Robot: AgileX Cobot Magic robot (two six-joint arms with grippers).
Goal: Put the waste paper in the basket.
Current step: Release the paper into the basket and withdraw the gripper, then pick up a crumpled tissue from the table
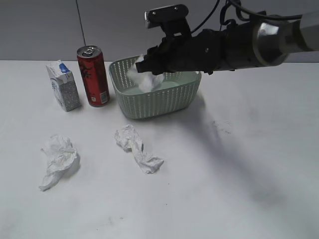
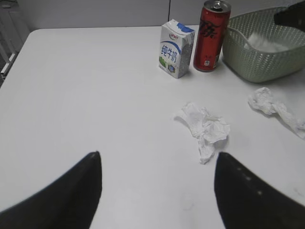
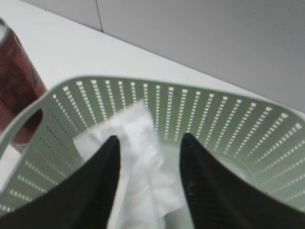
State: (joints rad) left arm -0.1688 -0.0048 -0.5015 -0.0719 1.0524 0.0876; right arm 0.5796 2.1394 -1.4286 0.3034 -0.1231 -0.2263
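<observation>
The pale green basket (image 1: 164, 102) stands at the back centre. My right gripper (image 1: 148, 60) hovers over its left part, jaws apart. One white waste paper wad (image 1: 144, 79) sits below and between the jaws inside the basket (image 3: 209, 119), blurred in the right wrist view (image 3: 143, 157); the jaws do not press on it. Two more wads lie on the table: a twisted long one (image 1: 134, 148) in front of the basket and a crumpled one (image 1: 59, 158) at front left. My left gripper (image 2: 157, 191) is open and empty, high over the table short of the crumpled wad (image 2: 205, 129).
A red can (image 1: 93, 75) and a white-and-blue carton (image 1: 63, 85) stand just left of the basket. The right arm reaches in from the upper right above the basket's back rim. The white table (image 1: 239, 179) extends to the front and right.
</observation>
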